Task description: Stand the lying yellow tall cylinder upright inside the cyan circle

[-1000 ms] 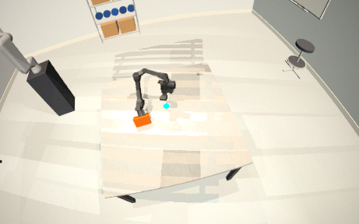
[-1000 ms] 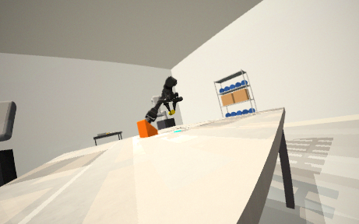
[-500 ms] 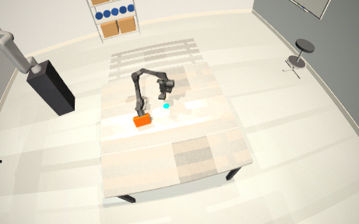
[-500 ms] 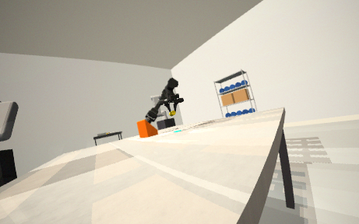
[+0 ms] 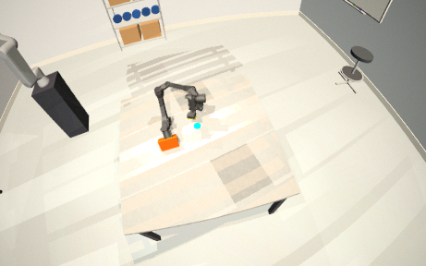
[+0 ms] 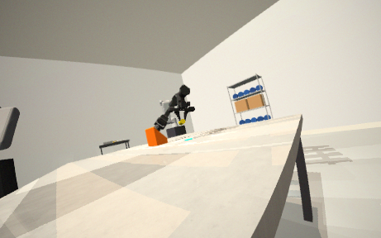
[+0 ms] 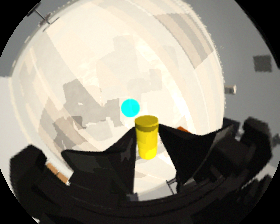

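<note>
The yellow tall cylinder [image 5: 191,118] [image 6: 182,122] [image 7: 148,145] is held between the fingers, above the table. In the wrist view one round end faces away from the gripper, toward the table side; its exact tilt is too small to tell in the top and exterior views. My gripper [image 5: 191,115] [image 6: 181,120] [image 7: 145,127] is shut on it. The cyan circle [image 5: 197,126] [image 6: 188,139] [image 7: 130,108] lies flat on the table, with nothing on it. In the top view it is just below and right of the cylinder; in the wrist view it is just beyond the cylinder's end, to the left.
The orange block [image 5: 168,143] [image 6: 155,137] at the arm's base stands on the table [image 5: 161,203] [image 6: 115,198], left of the cyan circle in the top and exterior views. A shelf rack, a black pedestal with another arm and a stool stand away from the table.
</note>
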### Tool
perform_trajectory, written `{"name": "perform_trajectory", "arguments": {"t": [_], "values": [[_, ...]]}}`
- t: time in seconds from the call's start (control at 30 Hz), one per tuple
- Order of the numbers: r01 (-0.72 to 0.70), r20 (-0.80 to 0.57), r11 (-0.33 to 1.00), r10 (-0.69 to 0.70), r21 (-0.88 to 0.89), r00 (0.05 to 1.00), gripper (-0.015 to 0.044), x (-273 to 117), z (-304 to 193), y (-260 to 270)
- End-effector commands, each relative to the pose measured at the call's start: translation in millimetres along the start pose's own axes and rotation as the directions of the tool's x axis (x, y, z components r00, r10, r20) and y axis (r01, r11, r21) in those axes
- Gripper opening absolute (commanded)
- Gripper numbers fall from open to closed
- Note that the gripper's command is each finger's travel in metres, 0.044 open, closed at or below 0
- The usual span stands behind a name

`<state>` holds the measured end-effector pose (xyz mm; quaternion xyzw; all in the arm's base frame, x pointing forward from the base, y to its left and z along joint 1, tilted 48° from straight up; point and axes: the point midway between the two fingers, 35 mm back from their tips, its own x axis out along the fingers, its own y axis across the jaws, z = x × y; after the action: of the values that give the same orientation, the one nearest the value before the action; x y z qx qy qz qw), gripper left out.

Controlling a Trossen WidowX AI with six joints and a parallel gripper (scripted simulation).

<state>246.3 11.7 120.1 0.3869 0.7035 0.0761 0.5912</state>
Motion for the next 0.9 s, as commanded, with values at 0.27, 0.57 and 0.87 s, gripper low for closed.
{"name": "perform_trajectory", "arguments": {"t": [0.27,0.57,0.87], "values": [[0.075,0.027,0.997,-0.075,-0.004,0.997,0.0105,7.2,-4.9,-4.5],[0.127,0.053,0.992,-0.126,-0.009,0.991,0.0105,11.6,-7.3,-7.1],[0.176,0.084,0.984,-0.174,-0.012,0.981,0.0105,15.4,-9.2,-9.6]]}}
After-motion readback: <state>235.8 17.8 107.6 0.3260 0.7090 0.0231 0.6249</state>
